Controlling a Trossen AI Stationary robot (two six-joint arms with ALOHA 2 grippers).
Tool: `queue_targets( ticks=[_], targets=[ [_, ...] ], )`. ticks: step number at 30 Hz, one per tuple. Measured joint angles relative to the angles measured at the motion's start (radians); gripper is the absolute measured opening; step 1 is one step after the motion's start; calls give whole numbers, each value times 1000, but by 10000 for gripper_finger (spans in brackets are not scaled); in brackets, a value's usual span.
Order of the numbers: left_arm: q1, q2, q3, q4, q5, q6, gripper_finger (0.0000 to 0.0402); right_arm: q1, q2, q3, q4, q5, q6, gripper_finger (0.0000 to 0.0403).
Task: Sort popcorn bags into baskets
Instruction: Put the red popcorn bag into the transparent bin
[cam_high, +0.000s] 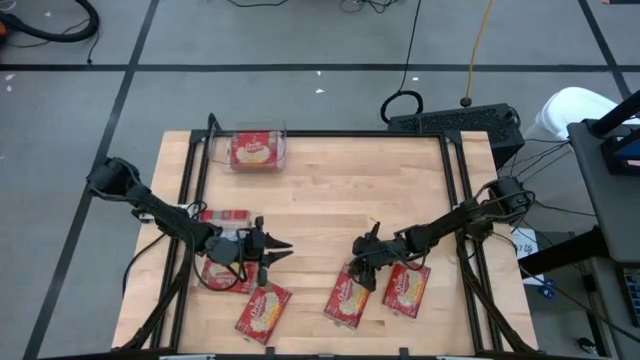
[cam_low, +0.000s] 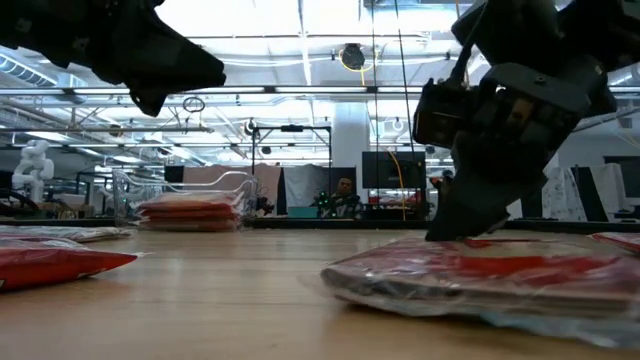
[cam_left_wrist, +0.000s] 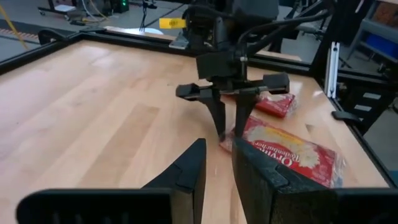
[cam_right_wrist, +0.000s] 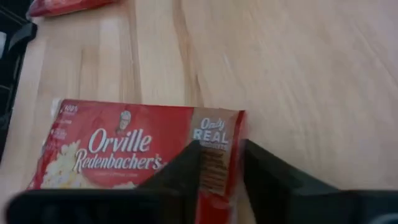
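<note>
Right hand (cam_high: 362, 262) is down at the near-centre of the wooden tabletop (cam_high: 340, 190), fingers narrowly parted w/ the short edge of a red Orville Redenbacher's popcorn bag (cam_right_wrist: 143, 149) sitting between the tips; can't tell if it's actually pinching yet. In the high view that bag (cam_high: 347, 297) lies flat, just beside a 2nd bag (cam_high: 407, 288) on its right, both near the front edge. Left hand (cam_high: 283, 250) hovers above the tabletop at front-left, fingers nearly together w/ a slim gap, nothing held; its wrist view looks across at the right hand (cam_left_wrist: 227, 134) over the bag (cam_left_wrist: 289, 152). Below the left arm: a bag (cam_high: 264, 311) near the front edge, another partly hidden under the arm (cam_high: 222, 277), and a 3rd (cam_high: 224, 215) a bit farther back. Clear plastic bin (cam_high: 258, 150) sits at the far-left side of the tabletop, well apart from both hands, w/ red bags stacked inside (cam_low: 190, 212); exact count unclear. A person shows small in the room behind, low view.
</note>
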Motion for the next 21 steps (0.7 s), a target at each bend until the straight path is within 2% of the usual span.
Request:
queue_targets(
  ticks=[3,5,12,21],
  targets=[
    [0,0,0,19,0,-1,81,0,13,0,46,-6,-13,33],
    [0,0,0,24,-1,10,81,1,15,-2,90,-8,-52,10],
    [16,0,0,39,-1,23,81,-20,-44,-3,231,109,-211,1],
    [41,0,0,38,-1,21,81,-61,-168,-3,262,252,-393,0]
  ],
)
